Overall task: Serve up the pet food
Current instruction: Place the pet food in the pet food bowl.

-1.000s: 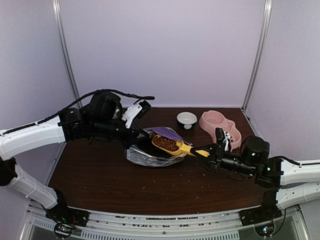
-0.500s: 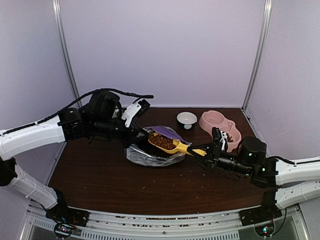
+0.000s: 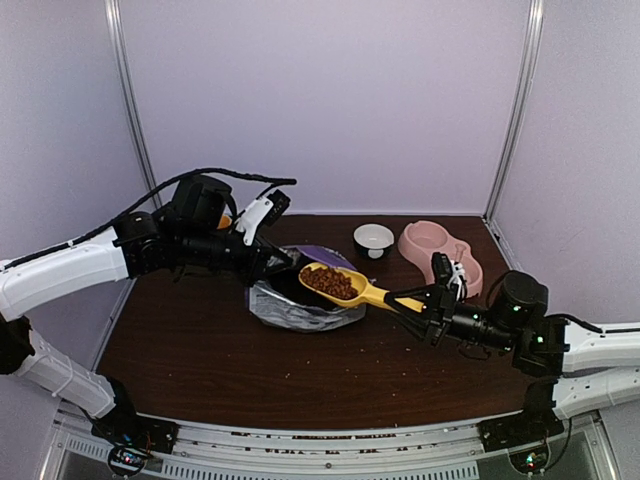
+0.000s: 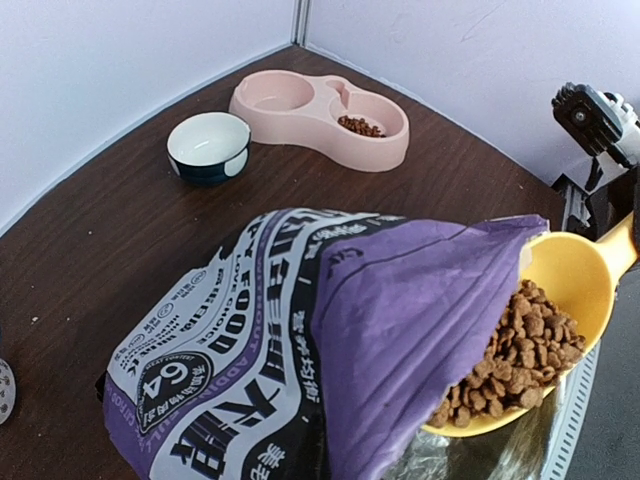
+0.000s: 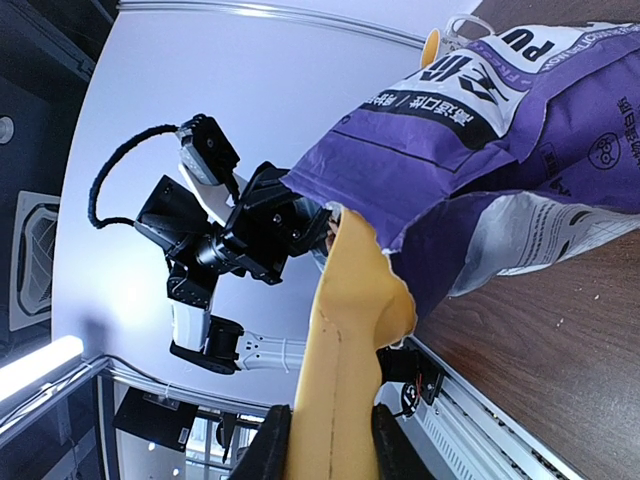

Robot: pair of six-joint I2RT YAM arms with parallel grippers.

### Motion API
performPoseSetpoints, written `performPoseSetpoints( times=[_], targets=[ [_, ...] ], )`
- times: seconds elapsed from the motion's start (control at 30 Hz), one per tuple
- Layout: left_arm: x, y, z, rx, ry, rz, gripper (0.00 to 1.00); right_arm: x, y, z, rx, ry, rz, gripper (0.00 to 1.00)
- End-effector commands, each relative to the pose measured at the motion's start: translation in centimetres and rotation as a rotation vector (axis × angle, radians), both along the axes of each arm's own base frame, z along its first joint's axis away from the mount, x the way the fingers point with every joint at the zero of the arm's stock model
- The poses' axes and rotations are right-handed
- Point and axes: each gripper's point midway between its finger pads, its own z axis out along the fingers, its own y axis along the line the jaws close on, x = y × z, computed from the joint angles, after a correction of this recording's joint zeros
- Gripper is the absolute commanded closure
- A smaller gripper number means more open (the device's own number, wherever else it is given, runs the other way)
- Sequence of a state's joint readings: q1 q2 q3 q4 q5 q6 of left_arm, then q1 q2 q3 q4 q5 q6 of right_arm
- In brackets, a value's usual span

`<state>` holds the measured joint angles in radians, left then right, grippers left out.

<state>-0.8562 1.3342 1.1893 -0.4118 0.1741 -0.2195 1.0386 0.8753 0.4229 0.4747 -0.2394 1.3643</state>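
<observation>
Right pincer (image 3: 418,301): nearest to us, lower right of the top view. It is clamped on the yellow scoop's (image 3: 355,288) handle. In its own wrist view we see a dark finger (image 5: 262,448) on each side of the handle at the bottom of the frame.
Scoop: it reaches from that grip up and left to the middle of the top view, with its cup over the bag's (image 3: 290,308) mouth.
Kibble (image 3: 328,282): we see a heap of brown pellets filling the cup, up and left of the right pincer and apart from its fingers by the length of the handle. In the left wrist view the heap (image 4: 510,350) sits at lower right, partly under the bag's purple flap.
Bag: purple, black and white outside, silvery inside, slumped on the table (image 3: 200,350) at centre.
Left pincer (image 3: 283,265): closed together at the bag's left edge, gripping the rim, as we see at centre left of the right wrist view (image 5: 305,225).
Writing, left wrist view: tilted on the bag (image 4: 300,340) we read "FOOD" and "64" in a round badge. The smaller print we cannot read.
Writing, right wrist view: "PU" at the top right; the white characters below it on the bag (image 5: 480,120) we cannot make out.
White bowl (image 3: 373,238): farther back, just right of centre.
Pink bowl (image 3: 425,240): farthest right. In the left wrist view (image 4: 330,95) its right-hand compartment holds some kibble.
</observation>
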Motion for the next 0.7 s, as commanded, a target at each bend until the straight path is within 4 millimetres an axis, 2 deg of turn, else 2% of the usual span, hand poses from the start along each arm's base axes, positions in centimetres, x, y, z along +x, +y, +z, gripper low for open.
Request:
performPoseSetpoints(
  times=[0.0, 0.37, 0.57, 0.67],
  targets=[
    [1.2, 0.3, 1.9, -0.055, -0.038, 0.044, 1.0, -0.8, -0.3, 1.4, 0.053, -0.017, 0.044, 1.0],
    [1.7, 0.6, 1.8, -0.045, -0.033, 0.048, 1.0, -1.8, -1.1, 3.1, 0.095, -0.04, 0.078, 1.0],
    [1.6, 0.6, 1.9, -0.05, -0.033, 0.04, 1.0, -0.8, -3.1, 5.2, 0.221, -0.069, 0.011, 1.0],
    [1.6, 0.6, 1.9, -0.052, -0.034, 0.038, 1.0, 0.2, -4.2, 5.4, 0.243, -0.073, -0.041, 1.0]
  ],
)
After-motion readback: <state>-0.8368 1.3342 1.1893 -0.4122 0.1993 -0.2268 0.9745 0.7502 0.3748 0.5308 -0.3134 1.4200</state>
